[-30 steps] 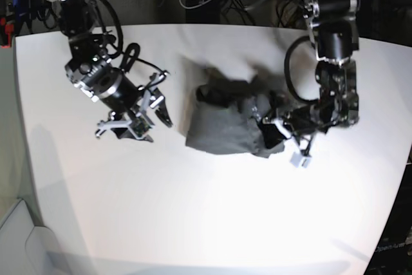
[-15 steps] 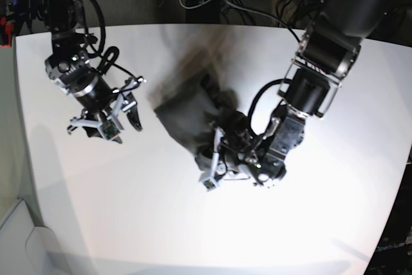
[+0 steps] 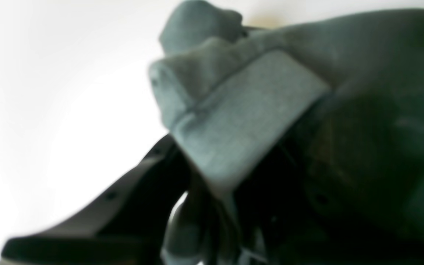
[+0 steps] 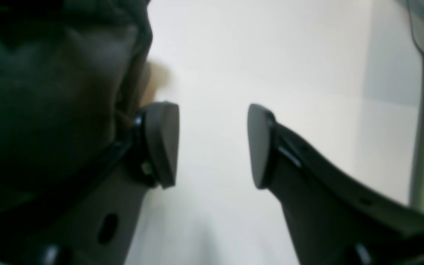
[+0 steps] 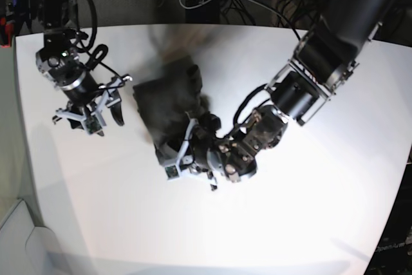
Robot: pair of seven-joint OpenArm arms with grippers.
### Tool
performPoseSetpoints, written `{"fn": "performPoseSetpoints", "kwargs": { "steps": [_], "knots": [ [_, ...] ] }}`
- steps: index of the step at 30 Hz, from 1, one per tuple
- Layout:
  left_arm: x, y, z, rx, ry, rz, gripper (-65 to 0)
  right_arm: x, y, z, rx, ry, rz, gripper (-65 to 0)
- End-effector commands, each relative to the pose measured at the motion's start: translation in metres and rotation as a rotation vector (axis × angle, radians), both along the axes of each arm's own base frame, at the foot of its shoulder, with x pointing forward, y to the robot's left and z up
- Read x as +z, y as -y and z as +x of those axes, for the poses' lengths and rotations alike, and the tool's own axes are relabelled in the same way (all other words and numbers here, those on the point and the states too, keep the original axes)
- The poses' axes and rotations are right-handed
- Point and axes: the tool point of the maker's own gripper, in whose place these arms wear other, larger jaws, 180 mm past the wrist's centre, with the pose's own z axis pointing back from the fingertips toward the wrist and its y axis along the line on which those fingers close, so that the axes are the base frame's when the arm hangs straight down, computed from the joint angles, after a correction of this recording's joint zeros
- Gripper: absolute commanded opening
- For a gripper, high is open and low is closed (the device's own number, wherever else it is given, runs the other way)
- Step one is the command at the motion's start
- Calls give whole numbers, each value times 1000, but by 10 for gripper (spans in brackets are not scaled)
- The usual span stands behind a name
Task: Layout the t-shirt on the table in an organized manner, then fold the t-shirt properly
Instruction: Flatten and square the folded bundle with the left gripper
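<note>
Sweeping hard across the frame, the left gripper (image 5: 183, 159) has dragged the t-shirt (image 5: 168, 104) from right of centre, where it sat a second ago, over to centre-left, and the arm now stretches diagonally down from the upper right. Meanwhile the right gripper (image 5: 96, 117) has backed off toward the left edge, retreating from its earlier spot near the cloth.

Look at the left wrist view: a hemmed edge of the t-shirt (image 3: 241, 121) is bunched right against the fingers, so that gripper is clamped narrow on the fabric. Over on the right wrist view, the right gripper (image 4: 214, 145) stands wide with nothing but white table (image 4: 271, 55) between its pads, though dark cloth (image 4: 50, 92) sits just beside one finger.

As for progress, I'd judge we're late. The shirt is a compact dark folded bundle on the table (image 5: 290, 223), slightly smeared with motion at its upper part; no sleeves or outline spread flat. Laying it out is finished, and most of the folding is done.

Writing? Only faint lettering at the lower right corner of the base view, too small to read. No label legible on the shirt.
</note>
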Motion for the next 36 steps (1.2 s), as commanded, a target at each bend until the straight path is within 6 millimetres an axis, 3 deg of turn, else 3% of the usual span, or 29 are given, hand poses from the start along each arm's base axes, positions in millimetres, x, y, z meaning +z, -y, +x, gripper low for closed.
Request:
{"fn": "performPoseSetpoints", "kwargs": {
  "steps": [1,4,7,12,16,21,23,30,32,36],
  "knots": [
    [30,15,17,-25,68,-48,-647,11,-1,3,9,42,15,-344],
    [31,20,16,-71,90,-18,-647,2,-4,-8,15,15,19,-344],
    [32,26,13,-107,103,5,-647,-2,-19,-14,11,3,66,-344],
    [28,36,7,-157,134,51,-647,7,-37,-12,2,29,123,-344],
    [16,41,1,-198,194,127,-648,8,-40,-12,2,30,130,-344],
    [14,33,11,-189,271,209,-634,7,-39,-12,1,27,130,-344],
    [20,35,17,-174,286,212,-585,6,-39,-12,1,25,130,-344],
    [43,36,32,-114,314,150,-230,5,-54,-14,40,18,138,-344],
    [49,38,32,-117,331,139,-194,4,-55,-15,43,15,139,-344],
    [63,43,34,-124,365,115,-187,4,-55,-15,43,15,139,-344]
  ]
}}
